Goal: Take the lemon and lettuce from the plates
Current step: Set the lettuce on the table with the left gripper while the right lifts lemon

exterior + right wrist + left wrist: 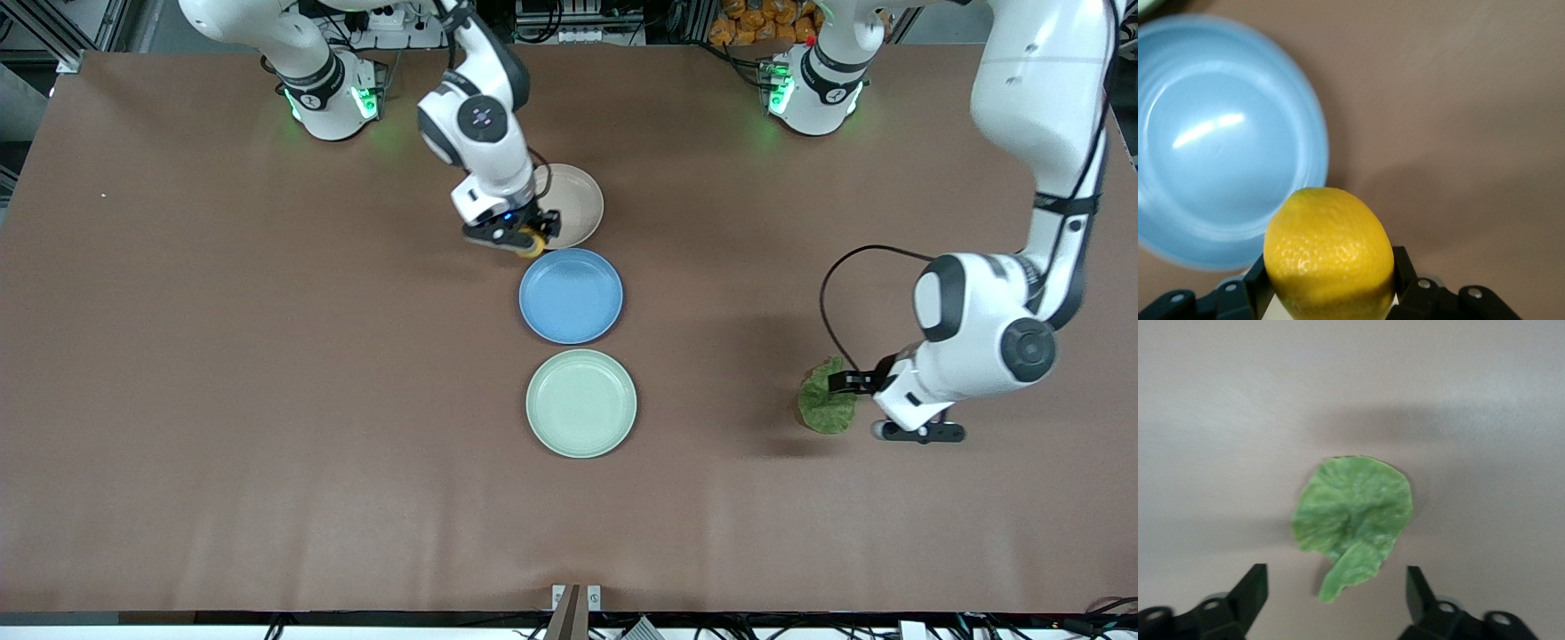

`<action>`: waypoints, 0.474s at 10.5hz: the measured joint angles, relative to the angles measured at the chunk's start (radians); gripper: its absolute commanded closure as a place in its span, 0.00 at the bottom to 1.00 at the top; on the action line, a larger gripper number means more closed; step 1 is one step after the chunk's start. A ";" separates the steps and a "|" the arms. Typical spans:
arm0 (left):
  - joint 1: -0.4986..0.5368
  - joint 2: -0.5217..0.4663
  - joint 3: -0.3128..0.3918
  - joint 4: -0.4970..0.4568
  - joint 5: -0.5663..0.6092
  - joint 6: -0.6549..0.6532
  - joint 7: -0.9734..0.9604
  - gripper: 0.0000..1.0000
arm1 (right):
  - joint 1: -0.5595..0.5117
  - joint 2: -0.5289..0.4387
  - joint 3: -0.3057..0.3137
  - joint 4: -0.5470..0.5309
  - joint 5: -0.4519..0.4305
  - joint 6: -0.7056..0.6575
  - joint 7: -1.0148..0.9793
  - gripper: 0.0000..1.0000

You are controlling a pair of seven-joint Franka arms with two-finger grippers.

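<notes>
My right gripper [524,238] is shut on the yellow lemon [533,243] and holds it in the air over the gap between the beige-pink plate [578,200] and the blue plate. In the right wrist view the lemon [1328,243] sits between the fingers of the right gripper [1331,283]. The dark green lettuce [825,400] lies on the bare table toward the left arm's end. My left gripper [846,384] is open just above it. In the left wrist view the lettuce [1355,510] lies flat, its stem tip between the spread fingers of the left gripper [1335,587]. The mint plate [581,403] is bare.
The blue plate [571,295] lies between the beige-pink and mint plates, and its rim shows in the right wrist view [1317,133]. The three plates form a row in the table's middle. Brown table surface spreads wide on both sides of them.
</notes>
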 measured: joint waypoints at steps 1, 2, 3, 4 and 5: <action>0.001 -0.028 0.007 0.028 0.045 -0.051 0.003 0.00 | -0.017 -0.012 -0.043 0.005 -0.009 -0.044 -0.022 1.00; 0.002 -0.054 0.009 0.069 0.083 -0.118 0.003 0.00 | -0.039 -0.019 -0.097 0.015 -0.015 -0.091 -0.078 1.00; 0.003 -0.085 0.010 0.121 0.106 -0.192 0.003 0.00 | -0.083 -0.021 -0.153 0.026 -0.017 -0.122 -0.179 1.00; 0.003 -0.118 0.011 0.170 0.118 -0.250 0.003 0.00 | -0.152 -0.020 -0.183 0.029 -0.017 -0.132 -0.294 1.00; 0.003 -0.151 0.012 0.207 0.124 -0.296 0.003 0.00 | -0.241 -0.018 -0.192 0.030 -0.019 -0.133 -0.431 1.00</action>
